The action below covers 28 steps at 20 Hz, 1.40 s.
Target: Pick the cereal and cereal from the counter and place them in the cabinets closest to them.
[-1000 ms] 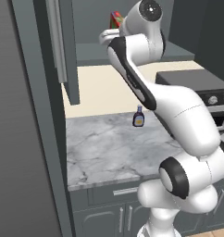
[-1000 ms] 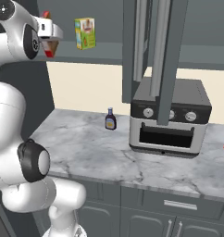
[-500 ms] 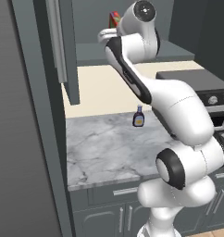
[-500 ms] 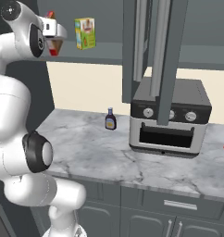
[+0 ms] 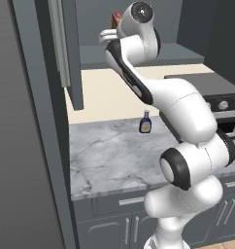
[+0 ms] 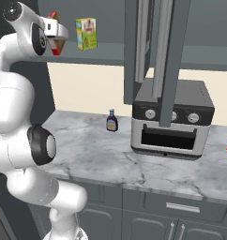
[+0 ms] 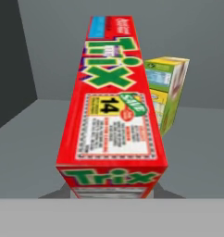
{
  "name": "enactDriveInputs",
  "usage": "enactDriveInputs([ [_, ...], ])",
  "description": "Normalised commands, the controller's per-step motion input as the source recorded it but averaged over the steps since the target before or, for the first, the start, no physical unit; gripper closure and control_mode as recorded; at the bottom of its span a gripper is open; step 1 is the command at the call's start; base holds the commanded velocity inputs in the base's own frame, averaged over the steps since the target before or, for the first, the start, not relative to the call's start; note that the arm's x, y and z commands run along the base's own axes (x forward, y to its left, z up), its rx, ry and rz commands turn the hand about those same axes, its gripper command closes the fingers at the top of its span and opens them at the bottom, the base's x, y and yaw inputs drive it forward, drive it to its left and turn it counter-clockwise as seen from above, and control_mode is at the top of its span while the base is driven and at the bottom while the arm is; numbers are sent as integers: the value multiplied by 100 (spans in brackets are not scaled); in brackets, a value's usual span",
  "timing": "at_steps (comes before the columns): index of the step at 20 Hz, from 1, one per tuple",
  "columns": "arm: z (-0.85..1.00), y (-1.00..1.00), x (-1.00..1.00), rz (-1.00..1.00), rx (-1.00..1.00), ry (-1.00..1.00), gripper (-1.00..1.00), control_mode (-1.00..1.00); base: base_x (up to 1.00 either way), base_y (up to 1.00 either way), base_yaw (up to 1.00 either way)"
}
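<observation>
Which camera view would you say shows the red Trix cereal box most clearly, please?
The hand view: the red Trix cereal box is close up there, its lettering readable, beside the yellow-green carton. The right base view gives just a red sliver at the hand, and the left base view a small red patch behind the arm.

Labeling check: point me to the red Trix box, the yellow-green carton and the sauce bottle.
red Trix box [image 7: 111,111], hand view, on its long side panel.
yellow-green carton [image 6: 86,33], right base view, on its front face.
sauce bottle [image 6: 112,122], right base view, on its body.
</observation>
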Motion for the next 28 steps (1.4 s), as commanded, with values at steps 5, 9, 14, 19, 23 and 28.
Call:
enactDriveInputs([
  [5, 0, 3, 3, -1, 0, 0, 100, -100, 0, 0, 0],
  [9, 0, 15, 2, 0, -1, 0, 100, -100, 0, 0, 0],
  [14, 0, 9, 5, 0, 0, 0, 100, -100, 0, 0, 0],
  [19, 0, 0, 0, 0, 0, 0, 100, -100, 0, 0, 0],
  [23, 0, 0, 8, 0, 0, 0, 100, -100, 0, 0, 0],
  [28, 0, 0, 26, 0, 0, 0, 100, -100, 0, 0, 0],
])
